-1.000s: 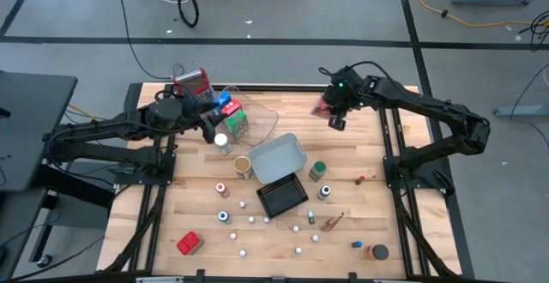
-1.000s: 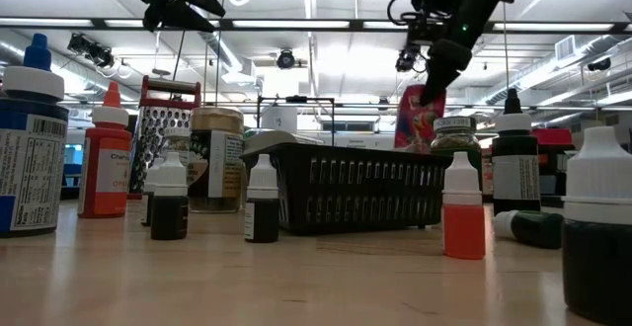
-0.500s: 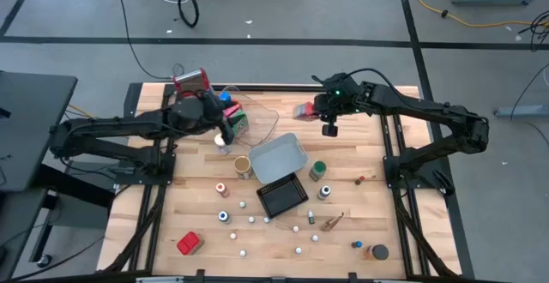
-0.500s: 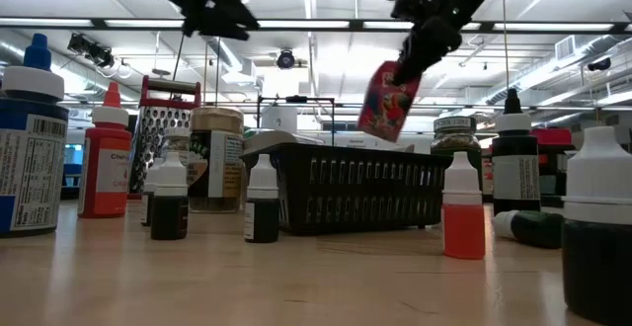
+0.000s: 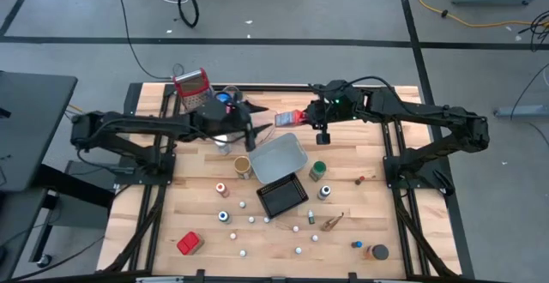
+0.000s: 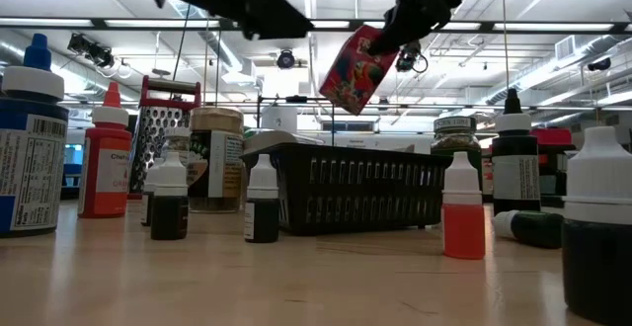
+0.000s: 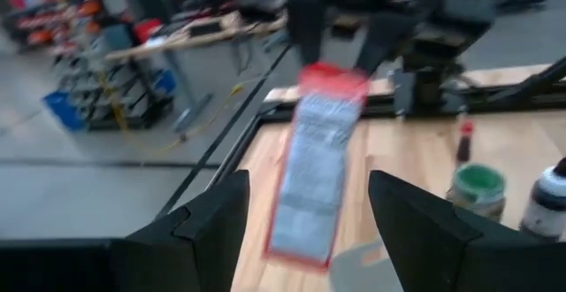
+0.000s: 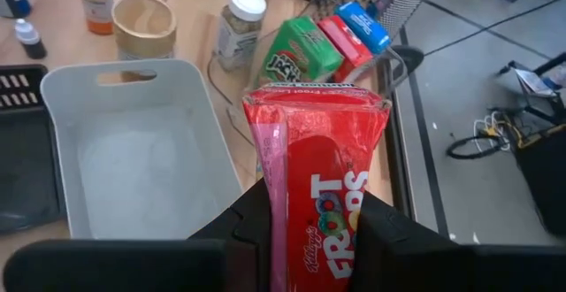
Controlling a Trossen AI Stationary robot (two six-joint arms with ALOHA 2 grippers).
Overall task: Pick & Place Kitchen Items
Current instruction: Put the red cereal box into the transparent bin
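Above the far middle of the table, your right gripper (image 5: 307, 116) held the red Froot Loops carton (image 5: 289, 118) clamped between its fingers, clear of the boards. Its long axis ran leftward from those fingers toward your left gripper (image 5: 255, 129), which faced it with fingers (image 7: 205, 226) spread wide, just short of the free end. Below and slightly nearer sat the grey tray (image 5: 297, 158), bare inside.

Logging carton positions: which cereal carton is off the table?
The red Froot Loops carton, clamped in the right gripper above the grey tray; the green carton is in the clear bin.
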